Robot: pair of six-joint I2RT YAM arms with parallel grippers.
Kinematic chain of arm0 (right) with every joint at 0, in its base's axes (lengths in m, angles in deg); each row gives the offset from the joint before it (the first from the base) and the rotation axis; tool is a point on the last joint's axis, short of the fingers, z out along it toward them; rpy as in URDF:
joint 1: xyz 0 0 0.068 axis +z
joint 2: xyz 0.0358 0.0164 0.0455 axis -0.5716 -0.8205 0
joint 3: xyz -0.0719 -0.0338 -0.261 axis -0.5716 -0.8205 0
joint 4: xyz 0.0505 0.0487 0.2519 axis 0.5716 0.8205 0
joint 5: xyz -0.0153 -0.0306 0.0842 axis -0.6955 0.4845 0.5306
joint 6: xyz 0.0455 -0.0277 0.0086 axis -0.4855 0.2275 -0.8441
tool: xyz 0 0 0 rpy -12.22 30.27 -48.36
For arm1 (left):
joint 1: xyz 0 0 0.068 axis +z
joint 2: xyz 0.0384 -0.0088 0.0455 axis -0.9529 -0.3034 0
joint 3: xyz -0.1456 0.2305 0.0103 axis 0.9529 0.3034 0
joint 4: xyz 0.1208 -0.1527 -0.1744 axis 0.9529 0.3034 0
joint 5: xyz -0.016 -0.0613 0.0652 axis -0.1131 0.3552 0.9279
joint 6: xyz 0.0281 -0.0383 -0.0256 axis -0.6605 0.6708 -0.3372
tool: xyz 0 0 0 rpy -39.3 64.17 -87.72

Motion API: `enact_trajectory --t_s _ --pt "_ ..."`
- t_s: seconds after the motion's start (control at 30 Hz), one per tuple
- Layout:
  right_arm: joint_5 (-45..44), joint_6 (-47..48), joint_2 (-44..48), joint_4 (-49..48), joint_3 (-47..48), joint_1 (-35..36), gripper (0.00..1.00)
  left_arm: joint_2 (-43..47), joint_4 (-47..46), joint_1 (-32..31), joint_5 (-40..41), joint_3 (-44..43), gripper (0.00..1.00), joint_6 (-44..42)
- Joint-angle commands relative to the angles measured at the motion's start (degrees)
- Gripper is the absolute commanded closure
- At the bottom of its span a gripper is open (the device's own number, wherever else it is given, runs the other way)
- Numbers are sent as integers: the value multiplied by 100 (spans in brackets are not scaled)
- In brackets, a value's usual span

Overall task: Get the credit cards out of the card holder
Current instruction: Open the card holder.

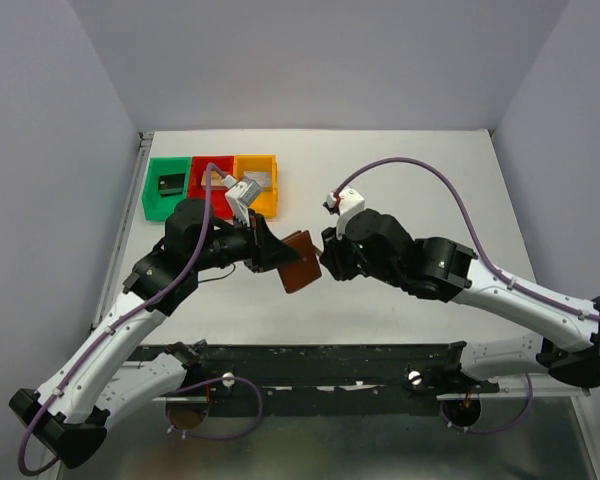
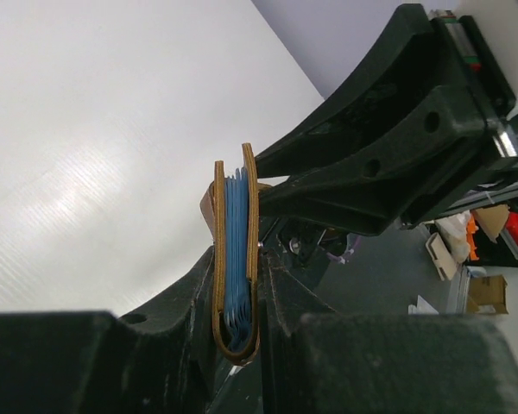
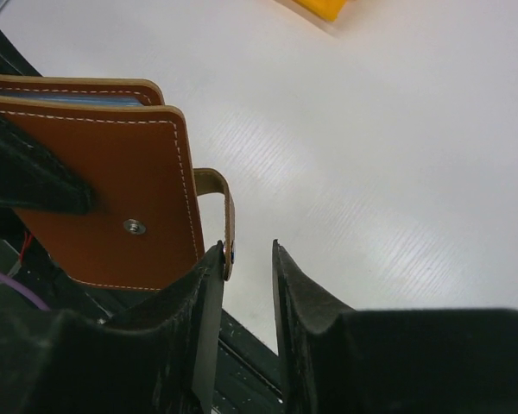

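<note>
Holding wallet [image 1: 300,262] above counter [image 1: 400,180] | my left jaws clamped on it, blue cards [image 2: 236,233] inside | my right jaws apart, touching snap tab [image 3: 217,197]

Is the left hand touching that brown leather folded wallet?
Touching. The left wrist view shows the brown leather wallet wedged between the fingers of the left hand.

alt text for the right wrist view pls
A closed brown leather card holder, clamped at its left by the left gripper's dark finger, hangs over the white table. Its loose snap tab curls down to the tip of one finger of the open right gripper.
</note>
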Motion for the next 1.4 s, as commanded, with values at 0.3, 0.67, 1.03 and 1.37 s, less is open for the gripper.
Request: enact_trajectory --t_s 0.3,0.67,1.03,1.37 --pt "507 48 833 -463 -554 -105 68 179 -1418 -26 -1598 406 100 57" --pt "1096 180 781 -446 -493 -114 61 30 -1814 -26 -1986 415 100 153" --pt "1368 223 1000 -490 -563 -131 100 83 -2139 -17 -2127 616 100 13" --pt "1641 233 1352 -121 -554 -131 100 144 -3903 62 -1538 1662 38 617"
